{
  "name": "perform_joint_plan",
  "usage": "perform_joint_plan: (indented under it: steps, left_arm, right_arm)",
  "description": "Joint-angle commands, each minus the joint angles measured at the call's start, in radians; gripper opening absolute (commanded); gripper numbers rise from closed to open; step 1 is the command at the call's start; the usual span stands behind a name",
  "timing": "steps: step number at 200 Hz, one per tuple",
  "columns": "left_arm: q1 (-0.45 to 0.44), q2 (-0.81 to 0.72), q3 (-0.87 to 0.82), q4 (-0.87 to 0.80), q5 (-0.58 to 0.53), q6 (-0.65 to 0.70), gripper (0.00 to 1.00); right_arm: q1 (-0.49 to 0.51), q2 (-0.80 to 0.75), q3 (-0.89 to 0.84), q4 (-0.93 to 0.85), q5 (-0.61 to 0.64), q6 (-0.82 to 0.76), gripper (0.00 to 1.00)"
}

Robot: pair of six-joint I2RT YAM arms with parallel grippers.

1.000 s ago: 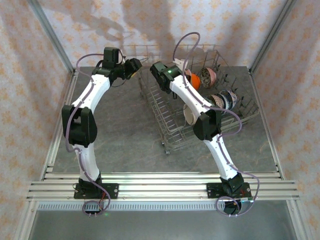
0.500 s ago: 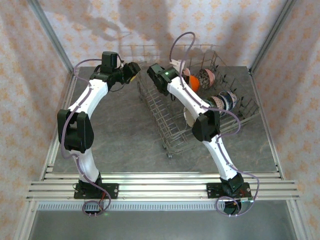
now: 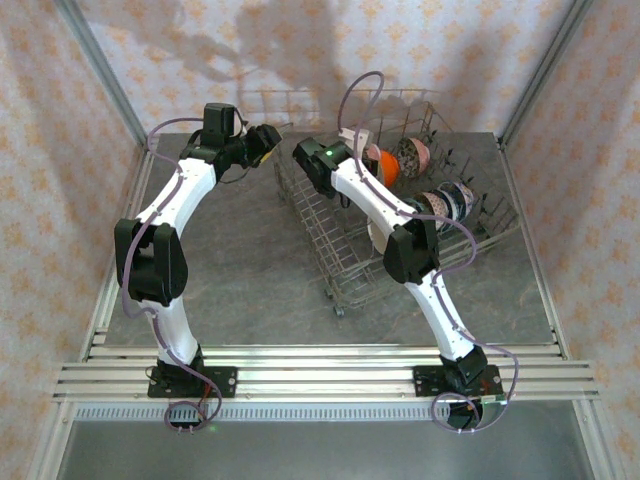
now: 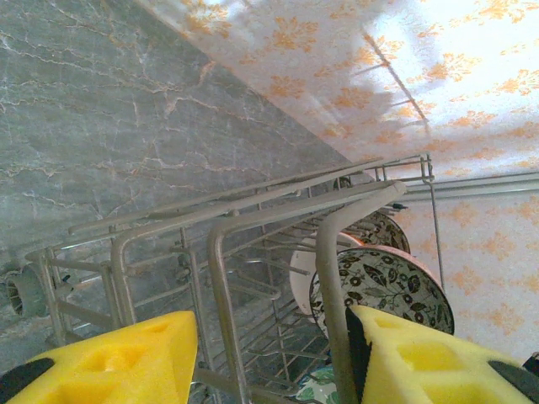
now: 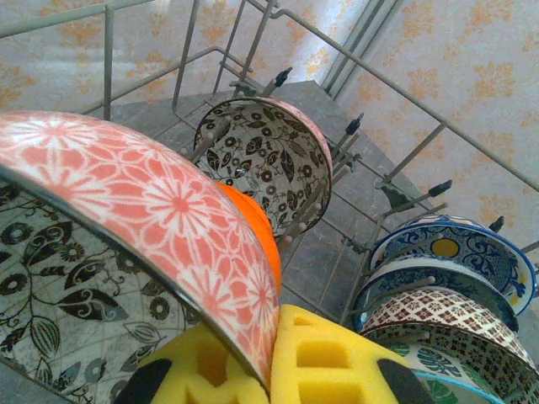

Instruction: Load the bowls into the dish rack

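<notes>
Gripping the pink bowl point(image 5: 143, 210) by its rim in the right jaws, yellow pads point(image 5: 320, 353) pinched shut on both faces, on edge at the far-left part of the rack point(image 3: 330, 250). Probably at the slotting step. Lower on edge, never flat, into the gap just in front of the orange bowl point(image 5: 257, 231), matching the lean of the leaf bowl point(image 5: 261, 160) behind that. Go slowly: very little room there, so beware of rim knocking rim. Steer clear of the capped tines point(image 5: 354, 126) and of the blue bowls point(image 5: 459, 252) standing in the next row. Release only after feeling support from a tine; otherwise expect a roll or a tip. Farther off, at the rack's far-left corner, left jaws parted, straddling the top rail point(image 4: 333, 278) over the bench point(image 4: 101, 126); cannot tell whether touching. Avoid nudging the rack from there during the drop.
</notes>
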Motion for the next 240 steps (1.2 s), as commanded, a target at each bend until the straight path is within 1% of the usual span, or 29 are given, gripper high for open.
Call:
perform_joint_plan:
  steps: [1,59,96,141,208,240]
  left_arm:
    - [-0.022,0.000,0.008,-0.112,0.012,0.025,0.49]
    - [-0.022,-0.003,0.009,-0.115,0.010,0.025,0.49]
    - [-0.022,-0.004,0.002,-0.111,0.010,0.021,0.49]
    - [-0.022,-0.006,-0.003,-0.108,0.010,0.022,0.48]
    - [-0.022,-0.004,-0.001,-0.109,0.010,0.017,0.47]
    - [-0.022,-0.009,-0.007,-0.108,0.009,0.016,0.47]
  right_arm:
    - [0.003,0.002,-0.005,-0.001,0.060,0.053,0.00]
    - [0.012,0.026,-0.014,-0.021,0.065,0.075,0.00]
    - [0.029,0.041,-0.015,-0.031,0.107,0.090,0.00]
    - [0.029,0.053,-0.017,-0.056,0.121,0.124,0.00]
    - [0.031,0.059,-0.010,-0.058,0.092,0.134,0.00]
    - [0.031,0.055,-0.005,-0.054,0.062,0.122,0.08]
